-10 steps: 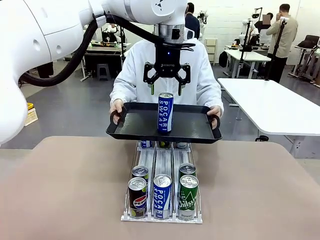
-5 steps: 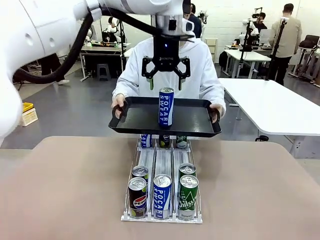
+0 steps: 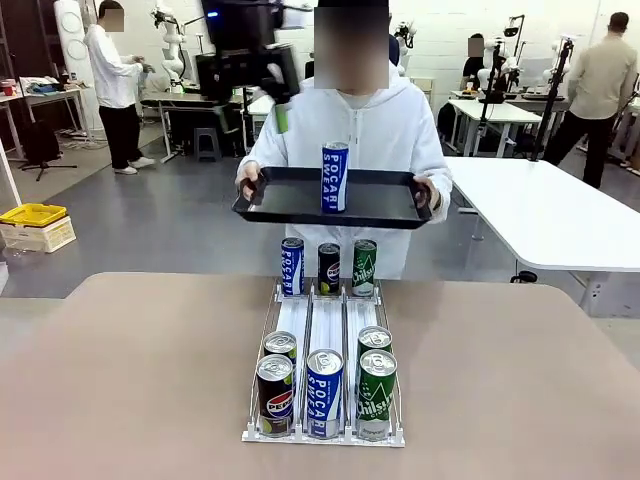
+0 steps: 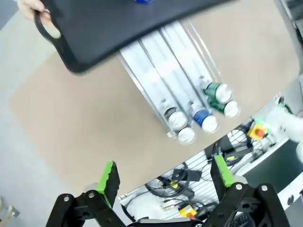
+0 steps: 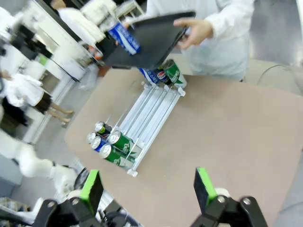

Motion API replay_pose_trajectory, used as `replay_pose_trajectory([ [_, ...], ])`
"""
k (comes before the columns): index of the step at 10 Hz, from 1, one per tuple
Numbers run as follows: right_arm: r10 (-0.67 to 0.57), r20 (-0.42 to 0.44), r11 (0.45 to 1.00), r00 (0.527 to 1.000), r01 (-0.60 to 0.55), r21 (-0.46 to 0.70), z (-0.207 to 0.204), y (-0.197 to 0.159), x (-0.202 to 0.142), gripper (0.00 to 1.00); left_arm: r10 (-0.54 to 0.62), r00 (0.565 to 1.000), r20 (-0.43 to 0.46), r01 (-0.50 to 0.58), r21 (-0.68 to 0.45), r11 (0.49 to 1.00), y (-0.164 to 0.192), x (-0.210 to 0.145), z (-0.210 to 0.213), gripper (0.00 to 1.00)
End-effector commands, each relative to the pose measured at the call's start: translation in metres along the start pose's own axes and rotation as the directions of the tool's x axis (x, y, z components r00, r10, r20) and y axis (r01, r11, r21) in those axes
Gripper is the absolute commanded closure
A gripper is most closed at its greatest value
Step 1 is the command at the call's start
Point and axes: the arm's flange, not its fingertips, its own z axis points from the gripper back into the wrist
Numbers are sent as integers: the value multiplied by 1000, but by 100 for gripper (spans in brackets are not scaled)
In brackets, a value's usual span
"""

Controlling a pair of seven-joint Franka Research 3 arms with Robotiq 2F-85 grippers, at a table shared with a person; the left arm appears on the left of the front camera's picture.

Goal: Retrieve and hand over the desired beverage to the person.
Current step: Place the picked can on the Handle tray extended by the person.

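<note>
Front view gives us the Pocari Sweat can [image 3: 335, 177] label-on. It is blue with white lettering and a silver top, standing upright mid-tray. The person [image 3: 350, 130] holds the black tray [image 3: 280, 195] by both ends, above the far end of the rack [image 3: 325, 320] on the tan table [image 3: 120, 380].

The same view reads the rack labels. The far row is Pocari, Pepsi and a green can. The near row is Pepsi, Pocari and green, with two more cans just behind.

Left wrist view looks down instead. We see the tray's near corner, one hand [image 4: 38, 14] on its handle, just a sliver of blue at the top edge, and the near cans as tops.

Right wrist view shows can, tray, the other hand [image 5: 196, 30] and the whole rack from the side, all slanted.

The left gripper [image 4: 164, 174] has its jaws released and spread wide, nothing between them. The front view has it as a dark blur high up, left of the person's head. The right gripper [image 5: 147, 188] is likewise released and empty, over the table's near right part.
</note>
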Motion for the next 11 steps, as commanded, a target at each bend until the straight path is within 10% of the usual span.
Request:
replay_pose_trajectory([
  [1, 11, 29, 1000, 1000, -12, 28, -1, -1, 3, 0, -39, 995, 87, 43, -38, 998, 47, -128, -71, 0],
  [11, 11, 29, 1000, 1000, -12, 28, -1, -1, 3, 0, 89, 982, 167, -79, -65, 995, 70, -177, -80, 0],
])
